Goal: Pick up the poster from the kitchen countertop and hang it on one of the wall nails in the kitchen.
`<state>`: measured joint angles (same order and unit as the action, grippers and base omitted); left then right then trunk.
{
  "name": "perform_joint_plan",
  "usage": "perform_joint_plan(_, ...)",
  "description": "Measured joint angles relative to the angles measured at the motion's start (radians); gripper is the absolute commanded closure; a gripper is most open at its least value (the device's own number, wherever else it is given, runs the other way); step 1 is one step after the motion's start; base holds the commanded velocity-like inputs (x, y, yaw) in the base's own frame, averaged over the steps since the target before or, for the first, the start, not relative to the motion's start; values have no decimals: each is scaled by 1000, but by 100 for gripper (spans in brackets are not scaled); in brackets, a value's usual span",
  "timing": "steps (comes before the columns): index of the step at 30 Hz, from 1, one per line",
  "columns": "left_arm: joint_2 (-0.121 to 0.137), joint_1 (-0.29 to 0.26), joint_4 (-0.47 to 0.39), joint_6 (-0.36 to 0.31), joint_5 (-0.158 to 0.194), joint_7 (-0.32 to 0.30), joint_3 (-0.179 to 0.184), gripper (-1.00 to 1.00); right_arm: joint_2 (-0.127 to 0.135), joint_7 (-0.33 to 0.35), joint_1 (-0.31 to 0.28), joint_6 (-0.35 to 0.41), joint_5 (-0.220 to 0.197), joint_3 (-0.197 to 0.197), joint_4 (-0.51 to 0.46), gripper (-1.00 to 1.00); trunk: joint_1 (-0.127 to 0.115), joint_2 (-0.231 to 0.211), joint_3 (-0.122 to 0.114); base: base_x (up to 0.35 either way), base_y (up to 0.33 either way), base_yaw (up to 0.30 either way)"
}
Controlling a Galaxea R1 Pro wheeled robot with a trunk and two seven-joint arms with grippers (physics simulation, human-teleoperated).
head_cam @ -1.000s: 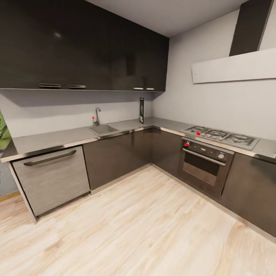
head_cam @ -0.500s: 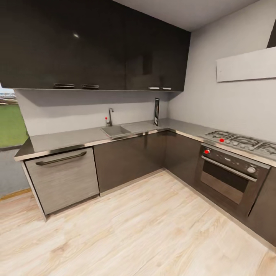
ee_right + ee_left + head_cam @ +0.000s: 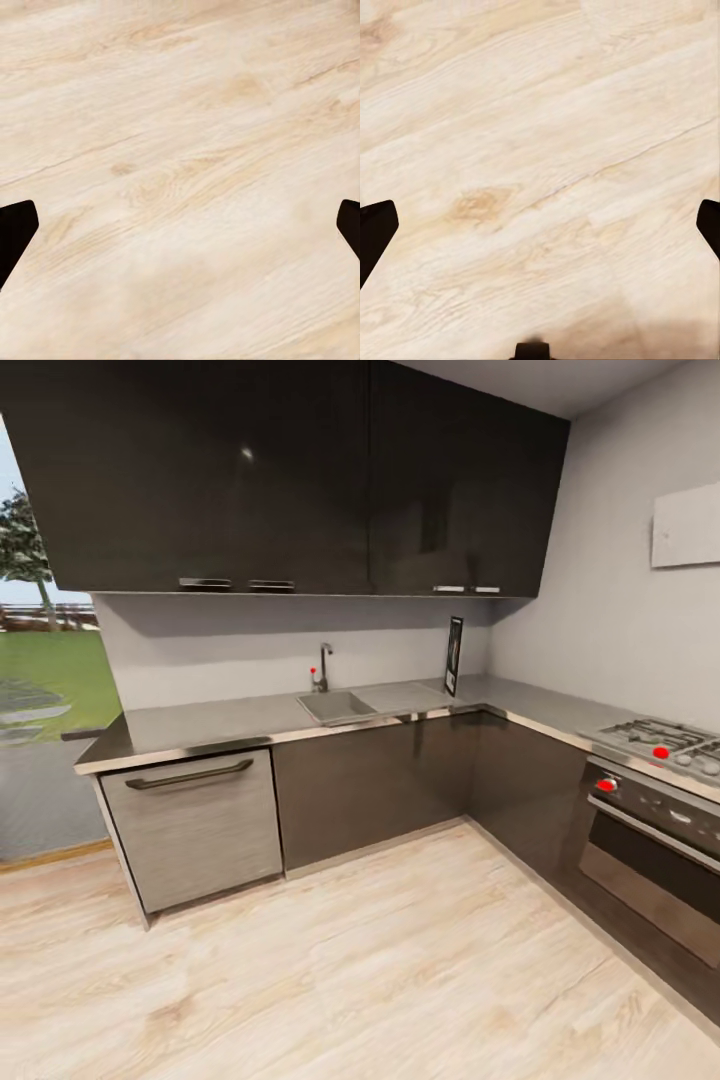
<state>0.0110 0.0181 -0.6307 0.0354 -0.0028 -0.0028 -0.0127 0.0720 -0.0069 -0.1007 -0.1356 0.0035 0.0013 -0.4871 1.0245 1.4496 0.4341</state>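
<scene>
We judge step in hand: approach to kitchen corner. Poster (image 3: 454,655) stands upright, edge-on, on grey matte surface (image 3: 220,720) near corner, beside sink (image 3: 337,706). We advise driving closer, squaring to the poster before reaching.

Left pincer (image 3: 540,225) and right pincer (image 3: 180,225) both released, dark fingertips wide apart, facing light wood floor (image 3: 380,960).

Upper cabinets (image 3: 300,470) glossy black; lower fronts dark. Poster thin, flat, rigid-looking; we recommend edge grip. Wall nails not discernible.

one poster (image 3: 454,655), one sink (image 3: 336,706), one tap (image 3: 322,666), one oven (image 3: 650,855), three red spots (image 3: 660,752), one dishwasher (image 3: 196,828)
</scene>
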Motion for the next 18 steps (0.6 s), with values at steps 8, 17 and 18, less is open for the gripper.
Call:
perform_joint_plan(8,0,0,0,0,0,0,0,-100,0,0,0,0,0,0,0,-100,0,0,0,280,-218,284)
perform_joint_plan(17,0,0,0,0,0,0,0,-100,0,0,0,1,0,0,0,-100,0,0,0,279,-220,47)
perform_joint_plan(18,0,0,0,0,0,0,0,-100,0,0,0,1,-1,0,0,-100,0,0,-1,278,-220,-122)
